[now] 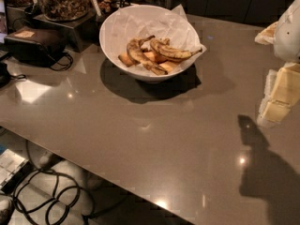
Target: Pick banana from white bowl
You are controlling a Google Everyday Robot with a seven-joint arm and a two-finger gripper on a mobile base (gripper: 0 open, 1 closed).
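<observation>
Closest to us, down at the lower left, black cables (51, 198) loop across the floor below the edge of the surface (140, 144). That surface is a glossy grey-brown top, and we catch small bright glints of light on it.

Over at the lower right a dark shadow (262, 172) lies across the surface. Just above it, at the right edge of the view, we have the hand (274, 102): cream-coloured blocks under a rounded white part of the arm, cut off by the frame. How far open it is, and whether it has hold of anything, we cannot tell from here. It hangs well apart from the bowl, off to the right.

Moving further back, the white bowl (115, 41) stands upright on the surface, lined with crumpled white paper (145, 22) and throwing a dark shadow in front of it. Inside lies the banana (171, 52), yellow mottled with brown, stretched across the right half of the bowl with its dark pointed stem towards the right rim. Just to its left a thinner banana (138, 55) curves down towards the near wall. Smooth orange-yellow pieces (149, 56) show beneath and between the two.

Farthest off, at the upper left, a dark pouch (35, 43) rests on the surface, and behind it a glass jar (61, 1) of brown bits sits on a metal stand (70, 29).
</observation>
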